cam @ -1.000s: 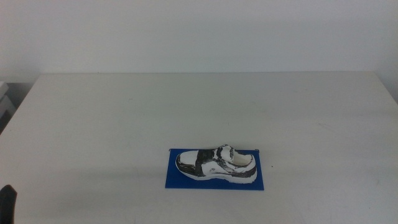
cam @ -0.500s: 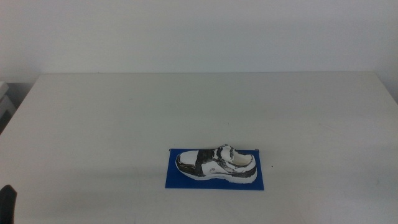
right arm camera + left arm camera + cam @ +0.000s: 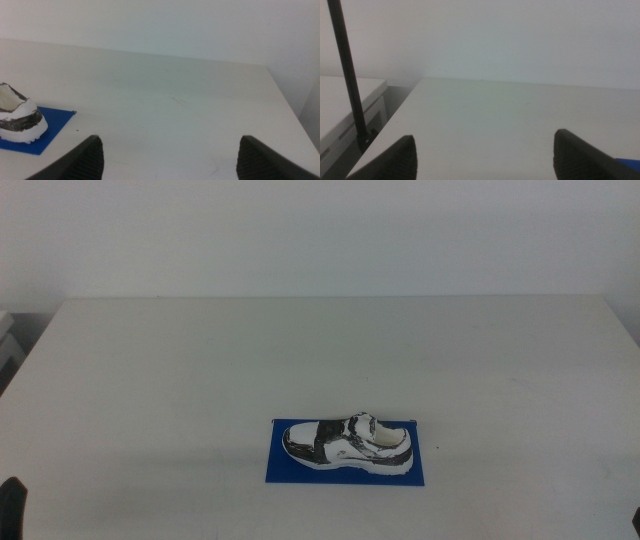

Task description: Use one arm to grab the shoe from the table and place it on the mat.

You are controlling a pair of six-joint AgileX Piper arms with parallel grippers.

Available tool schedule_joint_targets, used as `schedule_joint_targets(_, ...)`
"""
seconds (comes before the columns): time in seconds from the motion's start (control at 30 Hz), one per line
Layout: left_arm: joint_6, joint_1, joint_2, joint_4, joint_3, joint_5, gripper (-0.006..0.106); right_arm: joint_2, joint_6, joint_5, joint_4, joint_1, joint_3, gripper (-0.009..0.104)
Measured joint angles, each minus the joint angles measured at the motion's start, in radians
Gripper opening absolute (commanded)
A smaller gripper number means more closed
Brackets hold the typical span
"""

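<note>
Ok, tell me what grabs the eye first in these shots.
The white and black shoe lies on the deep blue mat, near the front middle of the white table. Nothing touches it: the left hand waits open and the right hand moves down part open, both back at the table's near corners.

White table [image 3: 200, 370] carries a blue mat [image 3: 280, 468] near its front
</note>
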Motion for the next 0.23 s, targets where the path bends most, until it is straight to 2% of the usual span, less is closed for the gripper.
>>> schedule_joint_targets(0.23,0.0,0.0,0.0,0.0,0.0,0.0,0.094,0.0,0.0,0.044,0.0,0.0,0.003,0.081)
